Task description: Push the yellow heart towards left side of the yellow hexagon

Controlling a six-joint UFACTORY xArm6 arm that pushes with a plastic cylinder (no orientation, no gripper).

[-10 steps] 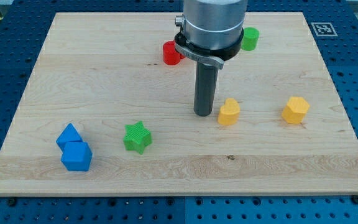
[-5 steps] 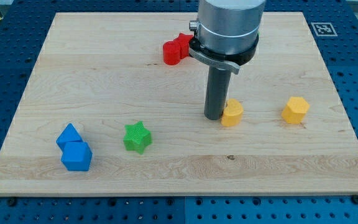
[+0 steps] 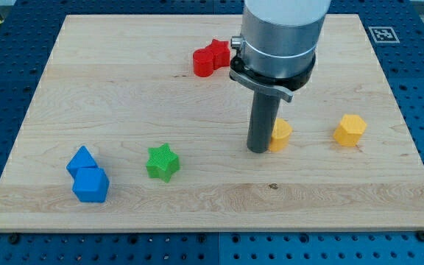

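The yellow heart (image 3: 281, 135) lies on the wooden board, right of centre. The yellow hexagon (image 3: 350, 129) lies further to the view's right, with a gap of bare board between them. My tip (image 3: 258, 149) stands against the heart's left side, touching it. The dark rod hides part of the heart's left edge.
A red star (image 3: 216, 53) and a red cylinder (image 3: 202, 64) lie together near the view's top centre. A green star (image 3: 162, 163) lies lower left of centre. Two blue blocks (image 3: 87, 175) sit at the lower left. The board's right edge (image 3: 411, 140) lies beyond the hexagon.
My tip has moved to the view's right, reached the yellow heart and pushed it a little to the right, closer to the hexagon. The green block at the top is now hidden behind the arm.
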